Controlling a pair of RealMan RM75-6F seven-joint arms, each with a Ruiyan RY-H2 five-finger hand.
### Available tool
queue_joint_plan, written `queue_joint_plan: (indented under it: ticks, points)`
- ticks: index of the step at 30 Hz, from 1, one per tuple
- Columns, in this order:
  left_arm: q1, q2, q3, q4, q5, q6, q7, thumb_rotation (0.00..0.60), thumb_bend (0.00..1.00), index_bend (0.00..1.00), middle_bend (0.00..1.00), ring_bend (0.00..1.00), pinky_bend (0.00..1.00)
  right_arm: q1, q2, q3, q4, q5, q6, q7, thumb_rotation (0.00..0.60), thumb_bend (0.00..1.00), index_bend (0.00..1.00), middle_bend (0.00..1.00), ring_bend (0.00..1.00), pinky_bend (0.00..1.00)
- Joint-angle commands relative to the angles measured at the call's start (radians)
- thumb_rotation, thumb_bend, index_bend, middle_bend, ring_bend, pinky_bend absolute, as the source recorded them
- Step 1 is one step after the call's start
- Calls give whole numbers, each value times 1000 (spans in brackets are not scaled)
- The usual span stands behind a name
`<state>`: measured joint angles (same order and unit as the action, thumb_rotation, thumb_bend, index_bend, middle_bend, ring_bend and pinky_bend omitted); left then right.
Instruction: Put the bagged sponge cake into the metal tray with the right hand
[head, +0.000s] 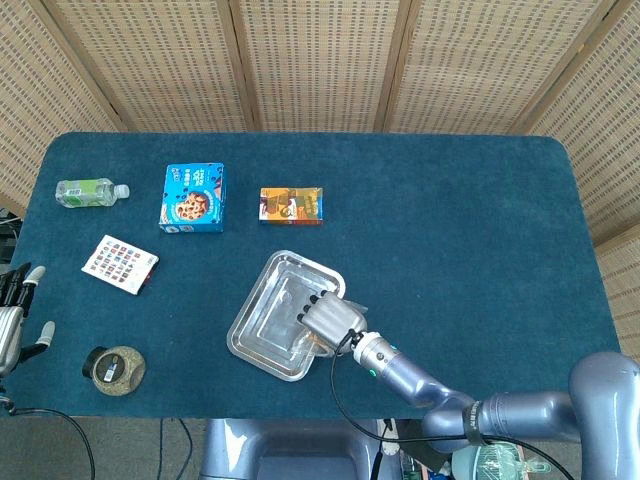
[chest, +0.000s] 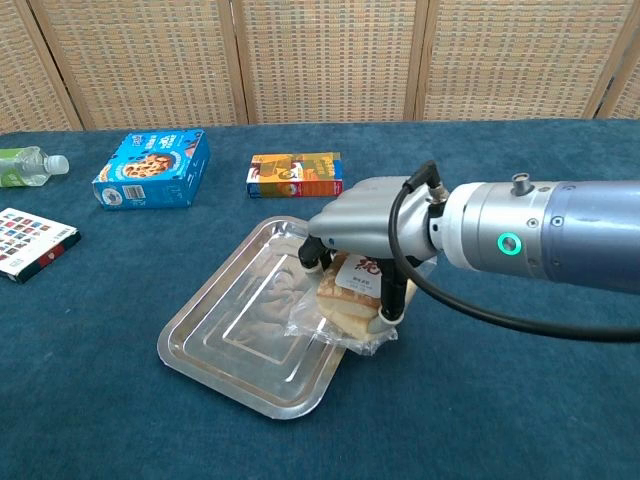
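My right hand (chest: 365, 235) holds the bagged sponge cake (chest: 348, 300), a yellow cake in clear plastic with a white label. The bag hangs over the right rim of the metal tray (chest: 225, 330), partly above the tray floor and partly outside it. From the head view the right hand (head: 325, 318) covers most of the cake over the metal tray (head: 262, 320). My left hand (head: 12, 318) shows at the far left edge, fingers apart, holding nothing.
Behind the tray lie a blue cookie box (chest: 152, 168) and an orange box (chest: 296, 174). A water bottle (head: 90, 192), a patterned card pack (head: 120, 263) and a clear jar of tan grains sit on the left of the blue table (head: 480, 240).
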<state>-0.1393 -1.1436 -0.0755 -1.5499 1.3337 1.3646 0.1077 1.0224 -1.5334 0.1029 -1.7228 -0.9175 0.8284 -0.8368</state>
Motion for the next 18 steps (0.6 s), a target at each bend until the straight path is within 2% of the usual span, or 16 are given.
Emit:
queue_joint_plan:
  ticks: [1,11,18]
  points:
    - [0,0,0,1,-1,-1,-2,600,421,0,0,0,0,20,-12,7,6,24,10,-16,600,222,418,412,301,437]
    - [1,9,1,2,3,-5,-29,600,421,0,0,0,0,102,-71,25,43,137,38,-72,600,222,418,412,301,437]
    - [2,18,1,2,6,-6,-49,600,421,0,0,0,0,177,-151,62,135,224,41,-91,600,222,418,412,300,437]
